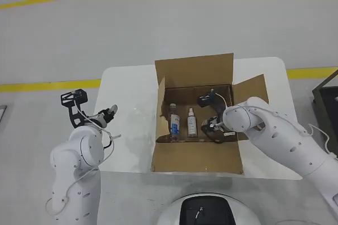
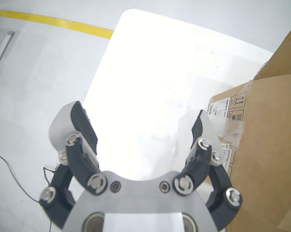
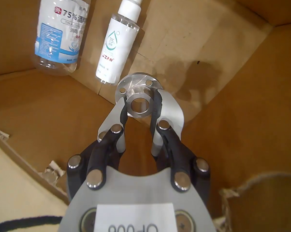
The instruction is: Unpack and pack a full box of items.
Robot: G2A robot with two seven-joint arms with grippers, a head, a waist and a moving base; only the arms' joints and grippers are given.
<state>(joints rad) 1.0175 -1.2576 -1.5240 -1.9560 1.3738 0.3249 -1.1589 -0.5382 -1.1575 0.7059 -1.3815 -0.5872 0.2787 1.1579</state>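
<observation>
Inside the open brown cardboard box, the right gripper clamps a shiny round metal flange; outside it, the left gripper hangs with jaws spread.

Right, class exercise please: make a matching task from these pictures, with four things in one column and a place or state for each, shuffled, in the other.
Things
1. left gripper
2. right gripper
3. spray bottle
4. metal ring

Places or states
A. lying on the box floor, untouched
B. open, above the table, outside the box
C. shut, inside the box
D. clamped in a gripper

Pairs: 1-B, 2-C, 3-A, 4-D
</observation>
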